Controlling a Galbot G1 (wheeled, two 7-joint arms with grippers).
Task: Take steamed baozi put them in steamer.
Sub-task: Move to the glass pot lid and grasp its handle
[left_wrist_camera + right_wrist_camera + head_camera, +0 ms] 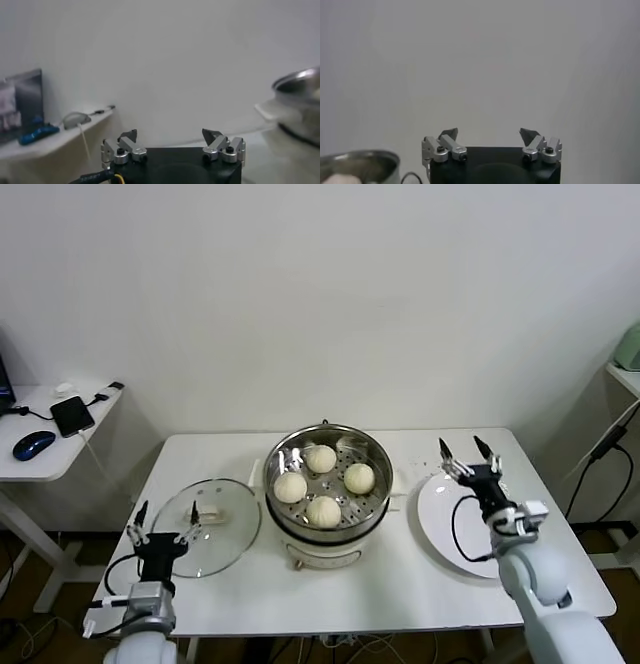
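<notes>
- All four baozi (321, 482) sit on the perforated tray inside the steamer (326, 447), spread apart rather than stacked. Looks like loading is done.
- Steamer stands mid-table on its white base (318, 553). Everything below is placed relative to it.
- Glass lid (207, 527) lies flat on the table (400, 584) just left of the steamer, rim close to the base. Judged: parked there so the pot mouth stays open for loading. It's the obvious next item if the pot gets covered.
- White plate (440, 519) sits right of the steamer, nothing on it. Probably where the buns came from.
- Left gripper (162, 520) is left of the steamer, at the lid's outer edge, fingers spread wide, holding nothing.
- Right gripper (467, 456) is right of the steamer, over the plate's far side, jaws apart, empty as well.
- Both wrist views agree: fingertips well separated, only wall between them.
- Room: open table in front of the steamer and behind it toward the wall.
- Lid's outer rim is near the table's left edge, so a sloppy grab could push it off. Plate has similarly little margin to the right edge.
- Side desk with mouse (33, 444) and phone (72, 415) is well left, out of the way.
</notes>
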